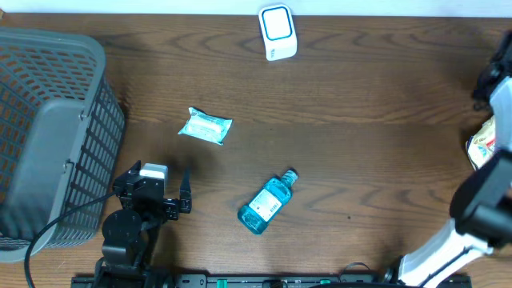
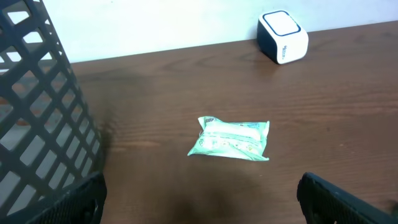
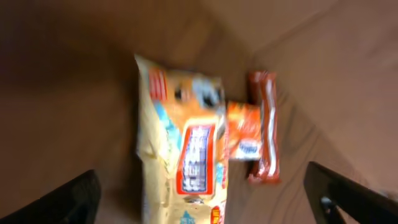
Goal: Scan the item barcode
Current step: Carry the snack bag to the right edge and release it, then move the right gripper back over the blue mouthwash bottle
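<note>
A grey basket [image 1: 48, 120] fills the far left of the table [image 1: 360, 144], its mesh wall cut off by the frame edge. Just beside it the left gripper [image 2: 200, 190] is held well up with its jaws spread wide and nothing between them. A pale green wipes pack [image 2: 231, 138] lies flat on the wood ahead of it, apart from both fingers. Nearer the middle a blue bottle [image 1: 266, 202] lies on its side, cap pointing up and to the right. The white scanner [image 1: 278, 32] stands at the back edge, well apart from every item. At the far right the right gripper [image 3: 202, 186] is released, fingers at the corners of its own view. A yellow snack packet [image 3: 180, 155] lies on the table directly under the gap, untouched. Beside it are an orange sachet [image 3: 244, 140] and a red bar [image 3: 264, 127], the sachet overlapping both. That view is blurred, so no print or barcode can be read, and from overhead the arm hides most of the packet.
</note>
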Available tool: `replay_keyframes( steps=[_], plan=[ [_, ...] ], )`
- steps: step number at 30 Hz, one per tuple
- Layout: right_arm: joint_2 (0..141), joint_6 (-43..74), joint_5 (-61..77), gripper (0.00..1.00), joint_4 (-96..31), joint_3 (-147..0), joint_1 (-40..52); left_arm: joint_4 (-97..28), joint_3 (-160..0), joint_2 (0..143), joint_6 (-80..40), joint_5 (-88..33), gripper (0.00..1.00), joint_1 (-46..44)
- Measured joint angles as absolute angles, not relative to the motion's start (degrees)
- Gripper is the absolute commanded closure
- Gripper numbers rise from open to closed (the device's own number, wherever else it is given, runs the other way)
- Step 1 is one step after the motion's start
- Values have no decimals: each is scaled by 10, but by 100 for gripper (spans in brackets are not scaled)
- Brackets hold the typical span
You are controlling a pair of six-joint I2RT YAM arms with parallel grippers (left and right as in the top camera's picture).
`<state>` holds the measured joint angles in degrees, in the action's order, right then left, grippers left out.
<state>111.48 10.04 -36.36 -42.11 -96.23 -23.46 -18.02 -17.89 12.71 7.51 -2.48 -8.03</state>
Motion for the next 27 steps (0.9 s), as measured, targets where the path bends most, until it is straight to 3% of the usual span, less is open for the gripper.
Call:
replay_keyframes(
  steps=[4, 7, 11, 15, 21, 27],
  plan=[
    [1020, 102, -253, 1, -435, -978, -210, -180, -179, 127, 75, -25, 2, -80],
    [971, 111, -98, 1, -468, -986, -176, -180, -179, 127, 75, -25, 2, -80],
    [967, 136, 125, 1, -492, -985, -115, -180, -179, 127, 75, -25, 2, -80],
    [990, 214, 257, 1, -550, -968, -29, -180, -179, 127, 75, -25, 2, -80],
    [1026, 292, 314, 1, -603, -959, 111, -180, -179, 127, 75, -25, 2, -80],
    [1047, 341, 246, 1, -638, -959, 240, -180, -179, 127, 75, -25, 2, -80]
  ],
)
